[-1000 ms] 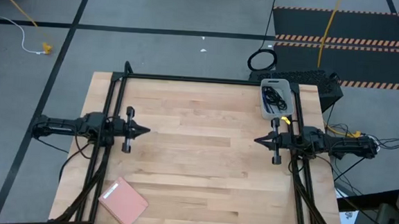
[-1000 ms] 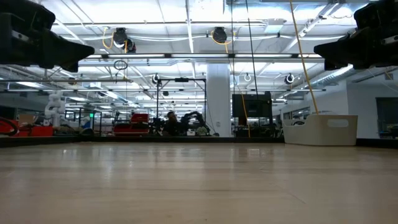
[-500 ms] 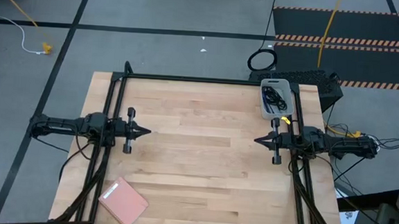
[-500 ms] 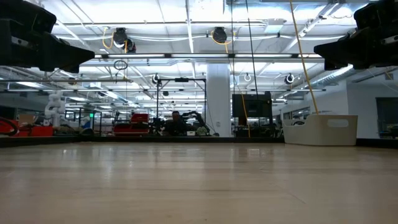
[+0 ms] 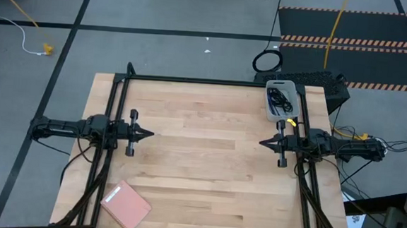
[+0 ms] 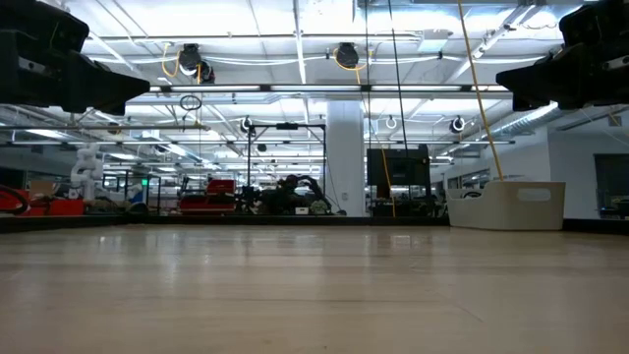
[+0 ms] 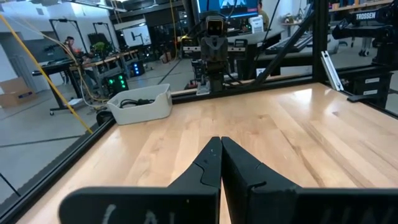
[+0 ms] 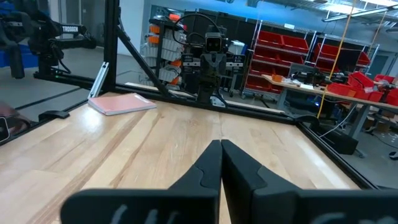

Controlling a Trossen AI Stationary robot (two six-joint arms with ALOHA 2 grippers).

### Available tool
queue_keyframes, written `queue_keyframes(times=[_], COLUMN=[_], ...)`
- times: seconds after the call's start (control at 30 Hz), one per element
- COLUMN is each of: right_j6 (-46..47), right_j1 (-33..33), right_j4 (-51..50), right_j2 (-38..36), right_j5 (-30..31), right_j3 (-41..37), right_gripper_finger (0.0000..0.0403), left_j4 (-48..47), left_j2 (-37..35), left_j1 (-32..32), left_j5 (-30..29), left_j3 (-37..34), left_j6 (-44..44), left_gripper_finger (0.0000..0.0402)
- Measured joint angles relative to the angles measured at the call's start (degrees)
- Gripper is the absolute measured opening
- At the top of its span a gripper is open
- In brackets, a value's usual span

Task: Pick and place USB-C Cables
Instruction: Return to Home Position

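Observation:
Black USB-C cables lie coiled inside a light grey bin at the table's far right corner; the left wrist view shows the cables over the bin's rim. My left gripper hovers shut above the table's left side, pointing level toward the right. Facing it from the right side, just near of the bin, my right gripper also hovers shut. Their shut fingertips show in the left wrist view and the right wrist view. Neither holds anything.
A pink flat pad lies at the table's near left corner. A black ring of thick cable lies on the floor beyond the far edge. A black frame borders the table. Bare wood stretches between the two grippers.

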Motion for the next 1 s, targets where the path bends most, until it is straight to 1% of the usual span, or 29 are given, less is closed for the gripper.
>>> queue_keyframes(times=[0.57,0.83,1.0], right_j6=[0.0,0.0,0.0], right_j1=[0.0,0.0,0.0], right_j4=[0.0,0.0,0.0], right_j2=[0.0,0.0,0.0], right_j5=[0.0,0.0,0.0], right_j3=[0.0,0.0,0.0], right_gripper_finger=[0.0,0.0,0.0], left_j4=[0.1,0.1,0.1], left_j2=[0.0,0.0,0.0], left_j1=[0.0,0.0,0.0], left_j5=[-0.1,-0.1,-0.1], left_j3=[0.0,0.0,0.0], left_j6=[-0.2,-0.2,-0.2], left_gripper_finger=[0.0004,0.0015,0.0016])
